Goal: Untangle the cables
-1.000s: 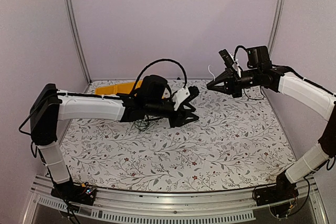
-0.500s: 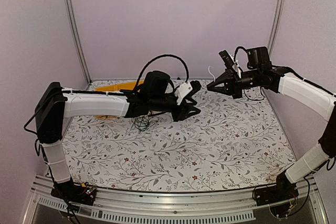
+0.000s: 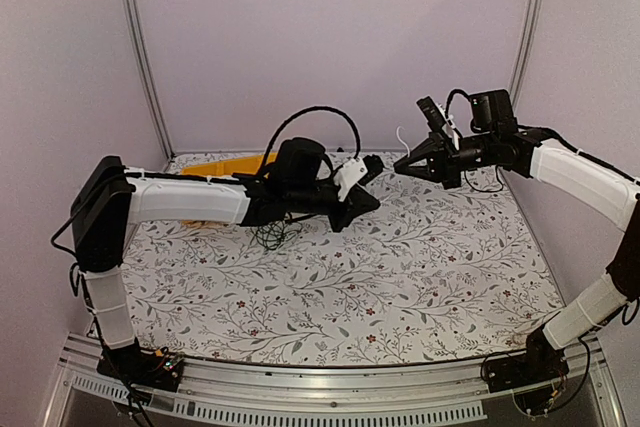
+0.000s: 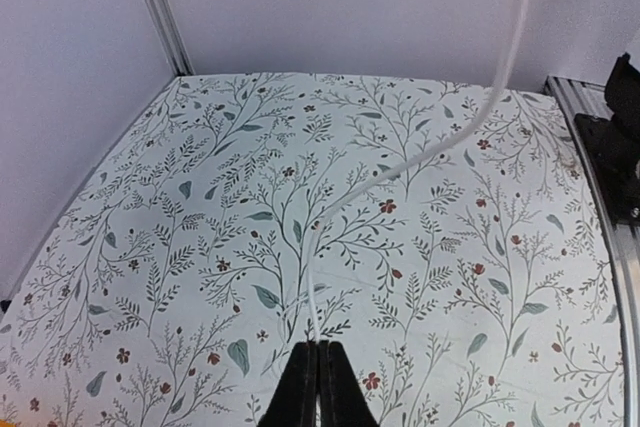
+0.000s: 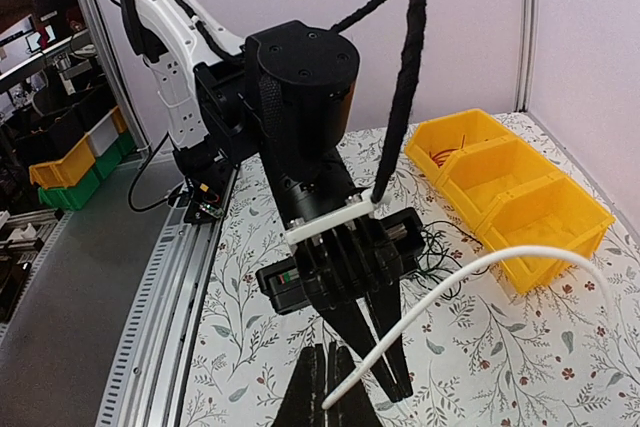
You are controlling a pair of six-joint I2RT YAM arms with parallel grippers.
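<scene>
A whitish cable (image 4: 312,297) rises from between the tips of my left gripper (image 4: 320,347), which is shut on it, and arcs away up and to the right. In the right wrist view one end of this cable (image 5: 560,249) sits at the tips of my right gripper (image 5: 328,349), which is shut on it, with the left gripper (image 5: 390,382) right in front. From above, the left gripper (image 3: 376,165) and right gripper (image 3: 400,165) nearly meet above the back of the table, a short white loop (image 3: 399,135) over them. A small black cable tangle (image 3: 270,237) (image 5: 440,247) lies on the mat under the left arm.
Yellow bins (image 3: 225,167) (image 5: 510,197) stand at the back left behind the left arm. A thick black arm cable (image 3: 320,117) loops over the left wrist. The flowered mat (image 3: 400,277) covers the table, and a metal rail (image 3: 330,387) runs along the near edge.
The left arm has moved slightly back, and its jaws have closed on the whitish cable. The right arm has stayed still.
</scene>
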